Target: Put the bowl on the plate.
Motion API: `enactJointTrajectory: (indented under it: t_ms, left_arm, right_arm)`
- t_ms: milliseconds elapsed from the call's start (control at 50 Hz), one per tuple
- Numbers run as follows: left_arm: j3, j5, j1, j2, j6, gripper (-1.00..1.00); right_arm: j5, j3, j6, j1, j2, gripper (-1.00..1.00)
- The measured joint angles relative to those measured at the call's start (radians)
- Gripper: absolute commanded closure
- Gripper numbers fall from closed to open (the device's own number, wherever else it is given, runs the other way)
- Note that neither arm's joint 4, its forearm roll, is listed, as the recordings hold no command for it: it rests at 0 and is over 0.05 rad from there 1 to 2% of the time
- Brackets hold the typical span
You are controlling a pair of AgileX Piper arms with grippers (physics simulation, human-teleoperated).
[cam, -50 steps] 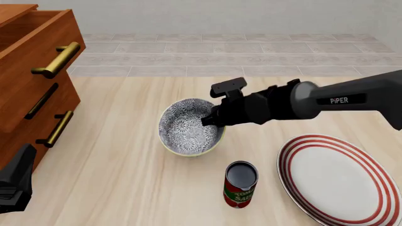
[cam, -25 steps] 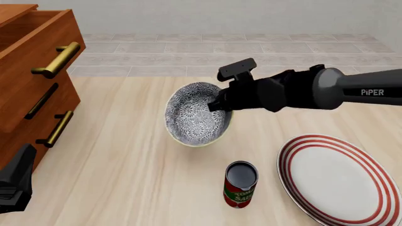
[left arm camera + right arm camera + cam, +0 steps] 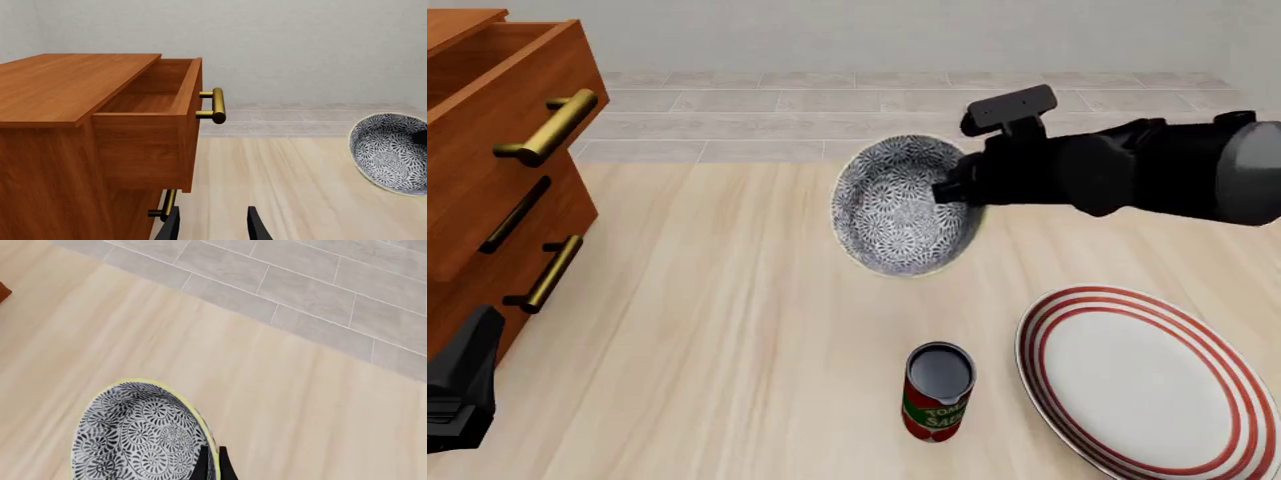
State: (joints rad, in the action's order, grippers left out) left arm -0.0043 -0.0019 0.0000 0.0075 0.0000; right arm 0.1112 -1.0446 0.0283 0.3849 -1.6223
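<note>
The blue-grey floral bowl [image 3: 901, 205] hangs tilted above the table, its mouth facing left, with my right gripper [image 3: 950, 192] shut on its right rim. In the right wrist view the bowl [image 3: 140, 432] shows its yellowish rim pinched between the dark fingers [image 3: 203, 465]. The bowl [image 3: 390, 152] also appears at the edge of the left wrist view. The white plate [image 3: 1148, 375] with red rings lies flat at the front right, below and right of the bowl. My left gripper [image 3: 212, 225] is open near the dresser, holding nothing; its body [image 3: 461, 385] sits at the front left.
A wooden dresser [image 3: 501, 170] with brass handles stands at the left, its top drawer [image 3: 153, 120] pulled open. A small red can [image 3: 940, 390] stands upright in front of the bowl, left of the plate. Grey floor tiles lie beyond the table's far edge.
My right gripper has lifted the bowl off the table and carried it up and to the right, tilting it more. The left arm has stayed still.
</note>
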Motion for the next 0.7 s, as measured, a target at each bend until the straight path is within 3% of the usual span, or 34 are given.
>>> enactJointTrajectory:
  t_ms: [700]
  left_arm:
    - [0.000,0.000,0.000,0.000,0.000,-1.00]
  right_arm:
    - [0.049,0.373,-0.014,-0.316,0.448,1.00]
